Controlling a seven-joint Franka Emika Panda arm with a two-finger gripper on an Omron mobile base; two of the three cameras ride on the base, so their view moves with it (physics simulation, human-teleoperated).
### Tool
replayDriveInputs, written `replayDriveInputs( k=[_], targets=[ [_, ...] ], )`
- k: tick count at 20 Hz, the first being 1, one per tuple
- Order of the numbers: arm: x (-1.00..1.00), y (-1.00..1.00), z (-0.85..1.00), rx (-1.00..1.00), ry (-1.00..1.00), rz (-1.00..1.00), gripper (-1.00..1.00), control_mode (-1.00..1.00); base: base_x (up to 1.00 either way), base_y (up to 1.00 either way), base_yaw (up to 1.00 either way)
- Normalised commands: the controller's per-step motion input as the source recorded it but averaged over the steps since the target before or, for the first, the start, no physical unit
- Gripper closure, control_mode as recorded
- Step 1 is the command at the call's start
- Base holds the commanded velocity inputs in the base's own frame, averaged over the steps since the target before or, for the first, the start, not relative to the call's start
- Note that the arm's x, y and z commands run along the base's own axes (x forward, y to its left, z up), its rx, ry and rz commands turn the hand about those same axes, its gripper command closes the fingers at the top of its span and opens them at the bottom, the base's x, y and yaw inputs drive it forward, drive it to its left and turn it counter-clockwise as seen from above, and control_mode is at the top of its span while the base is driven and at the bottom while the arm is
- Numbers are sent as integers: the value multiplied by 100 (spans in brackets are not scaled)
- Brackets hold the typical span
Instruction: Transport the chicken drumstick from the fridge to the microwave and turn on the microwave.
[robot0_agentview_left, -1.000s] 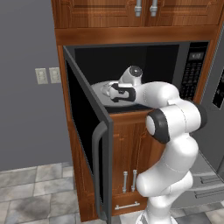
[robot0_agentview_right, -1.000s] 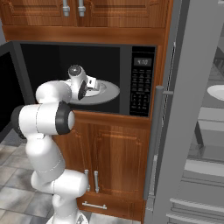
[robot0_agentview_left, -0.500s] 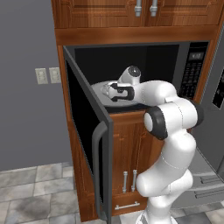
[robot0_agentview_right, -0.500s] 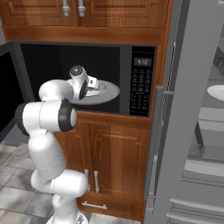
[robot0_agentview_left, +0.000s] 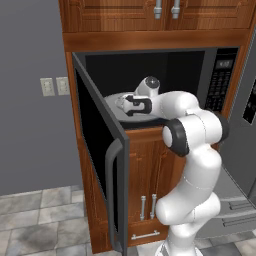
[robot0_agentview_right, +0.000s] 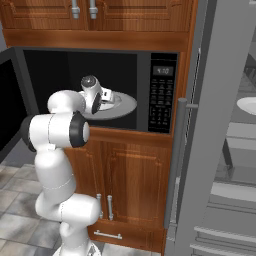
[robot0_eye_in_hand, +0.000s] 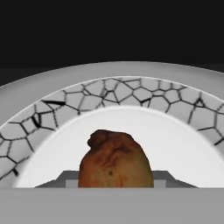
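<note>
Chicken drumstick (robot0_eye_in_hand: 116, 159) in fingers, over plate (robot0_eye_in_hand: 183, 144), inside open microwave (robot0_agentview_left: 220, 80)

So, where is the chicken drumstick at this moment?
In the hand view, the chicken drumstick is held in the shut gripper, just above the round white turntable inside the open microwave.

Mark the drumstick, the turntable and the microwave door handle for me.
chicken drumstick (robot0_eye_in_hand: 116, 159), hand view, its thick end.
turntable (robot0_agentview_right: 125, 106), right base view, bare right rim.
microwave door handle (robot0_agentview_left: 111, 192), left base view, mid-bar.
</note>
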Motion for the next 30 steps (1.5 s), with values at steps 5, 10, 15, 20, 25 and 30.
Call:
replayDriveInputs(
  k=[5, 10, 15, 20, 25, 30],
  targets=[
    [17, 0, -5, 0, 0, 0, 100, -100, 0, 0, 0],
    [17, 0, -4, 0, 0, 0, 100, -100, 0, 0, 0],
    [10, 0, -12, 0, 0, 0, 100, -100, 0, 0, 0],
    [1, 0, -18, 0, 0, 0, 100, -100, 0, 0, 0],
    [0, 0, -15, 0, 0, 0, -100, -100, 0, 0, 0],
    [0, 1, -8, 0, 0, 1, -100, -100, 0, 0, 0]
  ],
)
